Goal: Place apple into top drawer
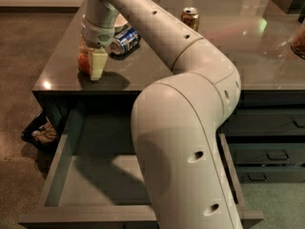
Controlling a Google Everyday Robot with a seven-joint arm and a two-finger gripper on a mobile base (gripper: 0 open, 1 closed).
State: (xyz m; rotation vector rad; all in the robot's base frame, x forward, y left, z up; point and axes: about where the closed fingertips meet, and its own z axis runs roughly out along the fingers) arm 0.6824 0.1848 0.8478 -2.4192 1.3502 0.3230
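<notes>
Closing on a small, round red-orange apple (84, 62) at the front corner of a glossy grey desk (147, 68), the robot's gripper (90, 68) points straight down, its tips at the desk surface. The pale, blunt, wedge-shaped fingers (98, 63) stand widely around the fruit and are closing on it; the nearer one covers part of its smooth skin, leaving a red crescent showing beside it. The apple rests on the desk, between the fingers.

Just behind the fingers a blue soda can (125, 39) lies on its side, its metal end catching light. Farther back from the fingers, well apart, a bronze-coloured can (190, 18) stands upright.

Directly below and in front of the fingers the top drawer (54, 173) is pulled wide open: a broad, shallow, dark grey-green tray with thin walls and a flat, lighter matte bottom, shadowed by the arm.

The cream, smooth-shelled arm (190, 109) fills the foreground, rising from a bulky rounded elbow, then stretching as a tapering tube dotted with small holes across the desk to a ribbed wrist above the fingers. Narrower handled drawers (271, 154) sit beyond the arm.
</notes>
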